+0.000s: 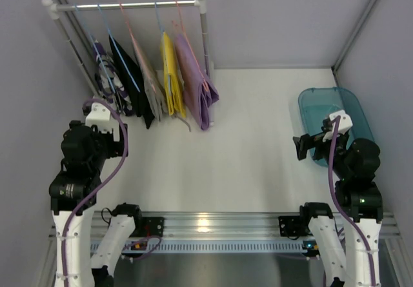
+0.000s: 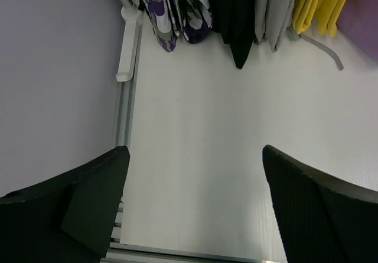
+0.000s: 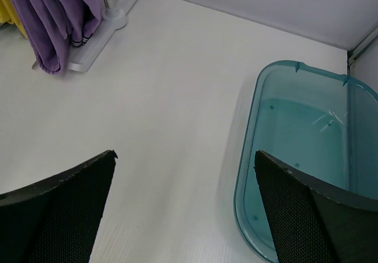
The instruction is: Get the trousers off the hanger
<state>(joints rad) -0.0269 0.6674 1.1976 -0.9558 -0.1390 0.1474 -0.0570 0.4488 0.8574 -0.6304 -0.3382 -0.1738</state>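
Top view: the trousers (image 1: 193,74) hang from the rail (image 1: 129,5) at 11 o'clock.
Left wrist: the left tool (image 2: 195,156) gapes wide and empty, the trousers at 12 o'clock.
Right wrist: the right tool (image 3: 184,156) is spread wide and empty over the counter (image 3: 177,97).

I see the rack (image 1: 129,5) back-left on the table (image 1: 258,138), trousers (image 1: 171,74) hanging in a row from its rail, the bin (image 1: 322,109) at right, apparently just beside my right gripper (image 3: 184,153), left gripper (image 2: 194,151) near the trousers' lower ends.

Five folded trousers (image 1: 150,84) in a hanging row: patterned, black, grey-beige, yellow, lilac
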